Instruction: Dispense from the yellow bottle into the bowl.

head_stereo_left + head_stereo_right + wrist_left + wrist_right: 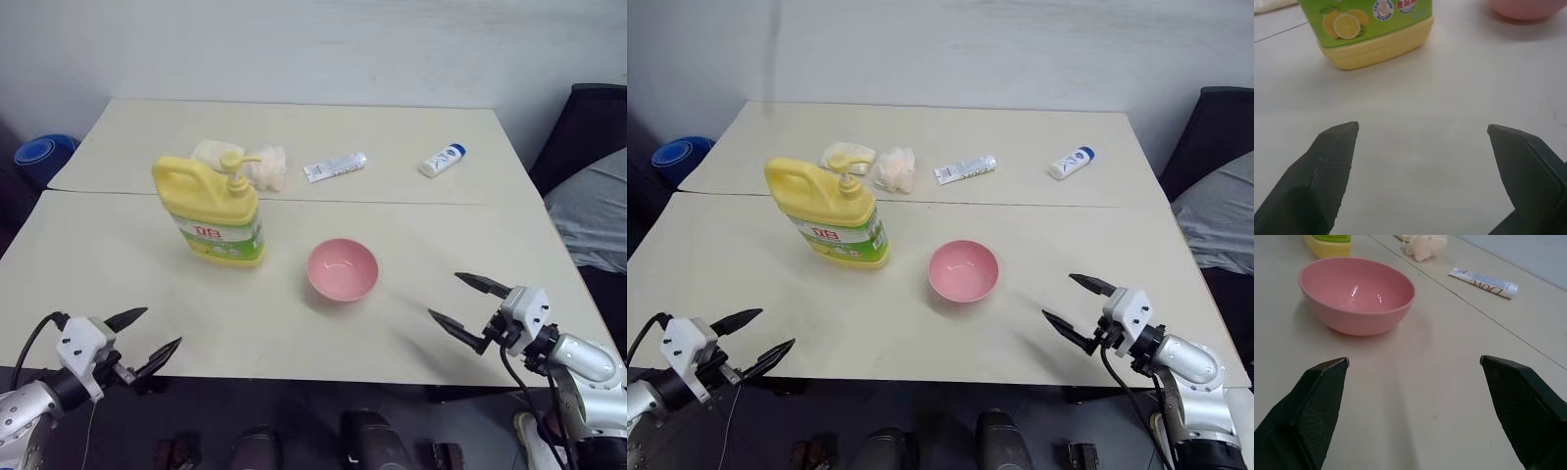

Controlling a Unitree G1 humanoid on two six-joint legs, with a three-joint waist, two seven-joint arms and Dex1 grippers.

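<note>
Yellow bottle (213, 213) stands upright left of centre on the table (411, 323), pump top on, handle to the left, label facing the near edge. Biggest item after the table itself; nothing dispensed as far as I can see. The bowl (342, 269) sits to its right and slightly nearer, apart from it with a gap between, inside looks dry and empty in the right wrist view. So task reads as not started: bottle untouched, no grasp, no pump press, all of it left. Left gripper (145, 338) hangs at the near left edge of the table, jaws spread wide, holding nothing; bottle is farther in and a little right of it, well apart, straight ahead between its fingers in the left wrist view. Right gripper (469, 304) is over the near right part of the table, also spread wide and empty; bowl is near it, to its left and a bit farther. My guess: left goes for the bottle, right steadies or presses the pump. Far side clutter, smaller stuff: pale bundle (266, 166) just behind the bottle, flat tube (335, 166) to its right, small white-and-blue tube (443, 160) far right. None in the way.
</note>
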